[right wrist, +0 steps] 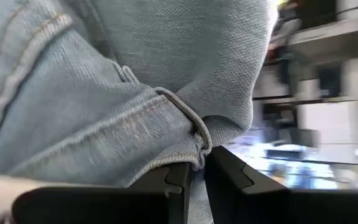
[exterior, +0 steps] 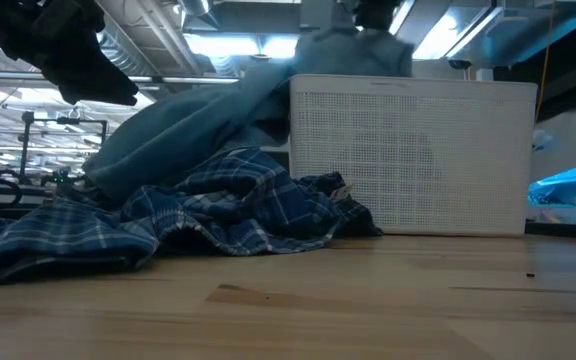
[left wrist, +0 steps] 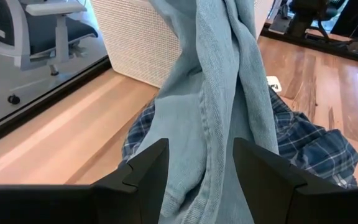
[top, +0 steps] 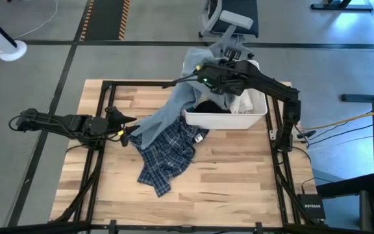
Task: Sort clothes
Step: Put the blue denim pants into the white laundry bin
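Note:
A light blue-grey garment hangs from my right gripper, which is shut on it above the far edge of the white bin. From there the garment slopes down toward the table's left. Its lower end rests on a dark blue plaid garment that is spread on the table. My left gripper stands open at that lower end. In the left wrist view its two fingers frame the blue-grey cloth. My right gripper pinches a stitched, folded hem of the blue-grey garment between its two fingers, in several layers. The fingers come from the table's right and slant downward. The cloth hangs below them, with its lower end on the plaid garment. My left gripper: I cannot tell whether it touches the cloth.
The bin stands at the far right of the wooden table and holds a black garment and a white one. Bare wood lies near the front and right. An office chair stands beyond the far edge.

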